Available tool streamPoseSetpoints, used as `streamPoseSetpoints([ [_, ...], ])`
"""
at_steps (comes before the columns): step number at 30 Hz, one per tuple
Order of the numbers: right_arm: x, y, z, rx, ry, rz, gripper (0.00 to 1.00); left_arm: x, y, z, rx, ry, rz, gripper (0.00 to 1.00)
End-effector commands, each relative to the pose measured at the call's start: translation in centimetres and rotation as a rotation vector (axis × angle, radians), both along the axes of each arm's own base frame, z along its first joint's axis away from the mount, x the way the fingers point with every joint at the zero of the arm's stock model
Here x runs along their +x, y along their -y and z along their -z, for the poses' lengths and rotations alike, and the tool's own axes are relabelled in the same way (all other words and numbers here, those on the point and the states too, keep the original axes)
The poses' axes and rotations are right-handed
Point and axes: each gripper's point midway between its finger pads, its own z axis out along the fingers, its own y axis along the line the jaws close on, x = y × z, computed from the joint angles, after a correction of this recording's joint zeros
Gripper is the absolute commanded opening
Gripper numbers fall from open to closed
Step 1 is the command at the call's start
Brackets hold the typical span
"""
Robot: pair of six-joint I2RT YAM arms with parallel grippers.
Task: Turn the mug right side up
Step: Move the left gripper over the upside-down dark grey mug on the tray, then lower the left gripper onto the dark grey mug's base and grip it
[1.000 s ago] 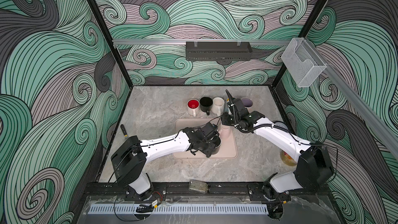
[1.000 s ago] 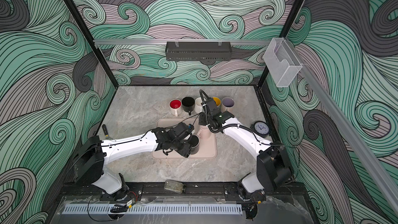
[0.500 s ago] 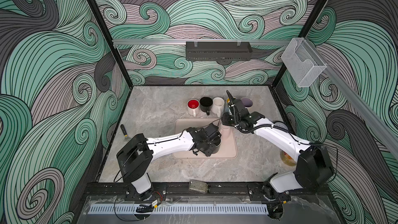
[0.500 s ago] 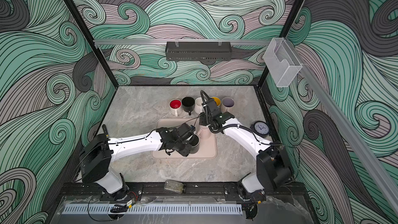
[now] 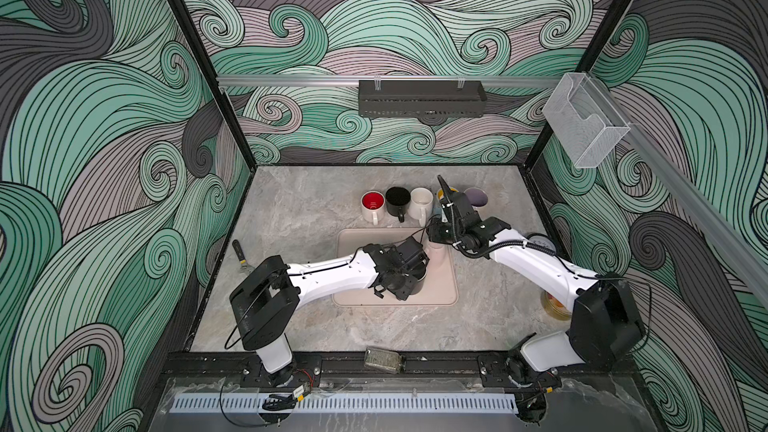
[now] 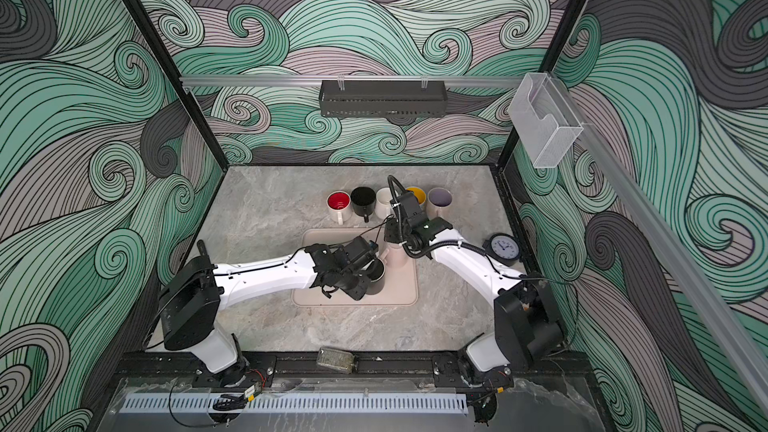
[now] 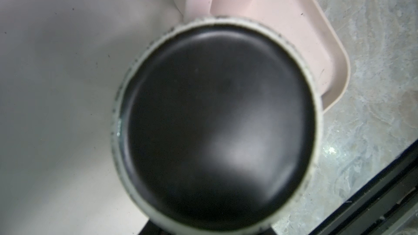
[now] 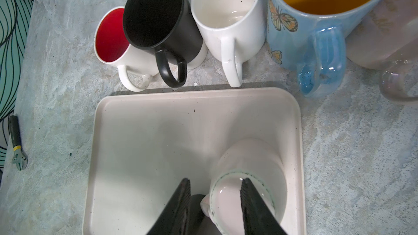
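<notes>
Two mugs stand upside down on the beige tray (image 5: 357, 243). A dark mug (image 5: 419, 281) is in the middle, and its black base with a pale ring (image 7: 217, 120) fills the left wrist view. My left gripper (image 5: 409, 270) points down right against this mug. The mug hides the fingertips, so the grip does not show. A pale pink mug (image 8: 251, 157) stands near the tray's right rim (image 6: 395, 257). My right gripper (image 8: 214, 179) hovers over it, open. One finger is over the base, the other beside it, and the handle stub sits between them.
Behind the tray stands a row of upright mugs: red-lined white (image 8: 110, 39), black (image 8: 156, 12), white (image 8: 226, 7), blue butterfly (image 8: 305, 30) and lilac (image 6: 439, 198). A small wrench (image 5: 240, 255) lies at the left, a clock (image 6: 503, 249) at the right and a jar (image 5: 381, 358) at the front rail.
The left arm's shoulder and elbow have swung a little to the right, while its gripper has stayed at the dark mug. The right arm has not moved.
</notes>
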Motion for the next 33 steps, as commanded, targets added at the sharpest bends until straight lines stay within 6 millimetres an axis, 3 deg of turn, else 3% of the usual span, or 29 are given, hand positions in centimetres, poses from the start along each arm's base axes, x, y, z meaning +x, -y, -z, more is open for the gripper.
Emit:
streamPoseSetpoints([
  [1, 0.0, -0.1, -0.4, 0.028, 0.014, 0.009, 0.39, 0.8, 0.3, -0.3, 0.018, 0.02, -0.012, 0.42],
  [10, -0.2, 0.1, 0.1, 0.03, 0.003, 0.012, 0.39, 1.1, 0.3, -0.1, 0.034, 0.024, -0.02, 0.35],
  [33, 0.7, -0.6, -1.2, 0.07, 0.04, 0.011, 0.38, 2.5, -0.6, -0.6, 0.087, 0.097, -0.058, 0.2],
])
